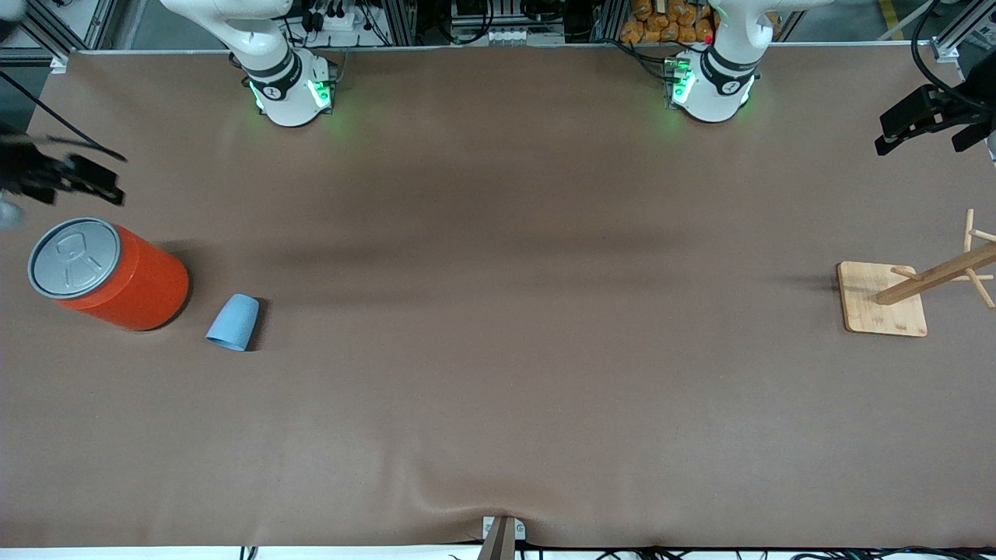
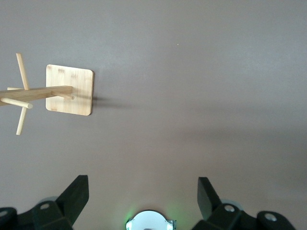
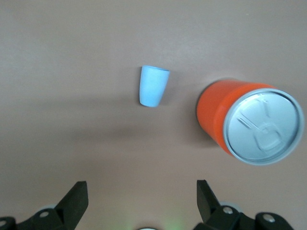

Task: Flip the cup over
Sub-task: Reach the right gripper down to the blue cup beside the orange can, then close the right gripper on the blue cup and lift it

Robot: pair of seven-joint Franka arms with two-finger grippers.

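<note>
Here the cup (image 1: 233, 322) lies on the brown worktop (image 1: 498, 373) toward the right arm's end, just beside the orange can (image 1: 113, 276) and slightly nearer the front camera than it. It is on its side, and nothing touches it. The right end effector (image 1: 66, 180) hangs in the air over the worktop's edge at that same end, above the can and well apart from the cup; in the right wrist view its two dark fingers (image 3: 74, 201) are spread wide with nothing between them, and the cup (image 3: 153, 86) and can (image 3: 249, 122) lie below.

The orange can is upright with its grey lid (image 1: 75, 257) closed, so its contents are hidden.

The left end effector (image 1: 930, 117) waits in the air over the worktop at the left arm's end, above the wooden peg rack (image 1: 914, 292). Its fingers (image 2: 76, 196) are likewise held apart and empty, the rack (image 2: 67, 91) showing beneath on its square base.
</note>
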